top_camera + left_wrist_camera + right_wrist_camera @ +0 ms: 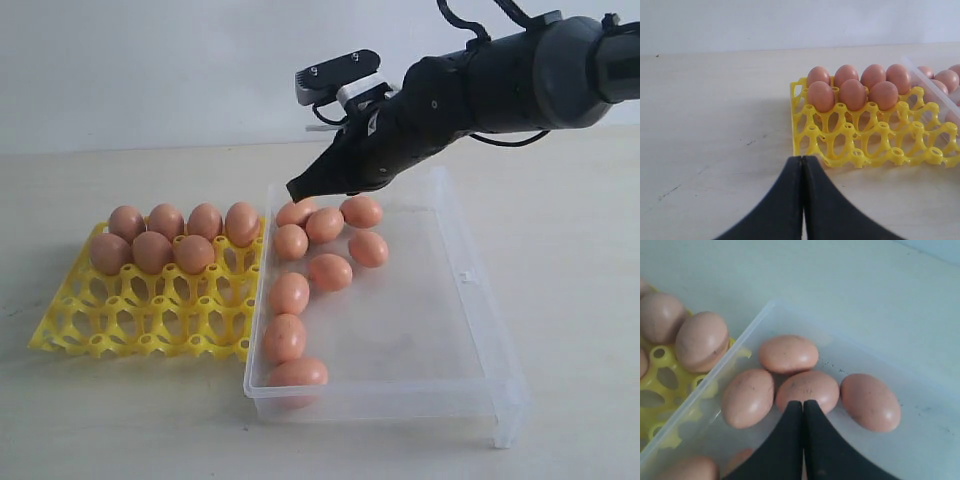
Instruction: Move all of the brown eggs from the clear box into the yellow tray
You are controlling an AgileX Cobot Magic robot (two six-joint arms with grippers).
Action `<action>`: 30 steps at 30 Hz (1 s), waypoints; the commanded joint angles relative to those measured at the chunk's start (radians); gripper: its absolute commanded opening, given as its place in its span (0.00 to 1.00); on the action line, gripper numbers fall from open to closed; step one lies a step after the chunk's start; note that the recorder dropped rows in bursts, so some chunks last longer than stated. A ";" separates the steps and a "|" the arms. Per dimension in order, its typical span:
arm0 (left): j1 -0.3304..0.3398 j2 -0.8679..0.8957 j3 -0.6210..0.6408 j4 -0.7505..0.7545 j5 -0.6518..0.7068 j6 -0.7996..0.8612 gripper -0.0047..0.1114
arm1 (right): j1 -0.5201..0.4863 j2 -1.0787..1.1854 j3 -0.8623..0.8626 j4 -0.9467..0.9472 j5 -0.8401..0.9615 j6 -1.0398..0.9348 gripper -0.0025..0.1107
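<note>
Several brown eggs lie along the left side of the clear box, and several more nearly fill the two back rows of the yellow tray. My right gripper hangs shut and empty just above the box's far left corner. In the right wrist view its tips sit over one egg in a cluster of several, apart from it as far as I can tell. My left gripper is shut and empty, well above the bare table in front of the tray.
The pale table spreads all round. The box's right half holds no eggs. The tray's front rows of cups are bare. The left arm is out of the exterior view.
</note>
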 commanded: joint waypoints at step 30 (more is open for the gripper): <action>0.001 -0.006 -0.004 -0.001 -0.010 0.002 0.04 | 0.009 0.194 0.008 -0.004 0.021 0.003 0.49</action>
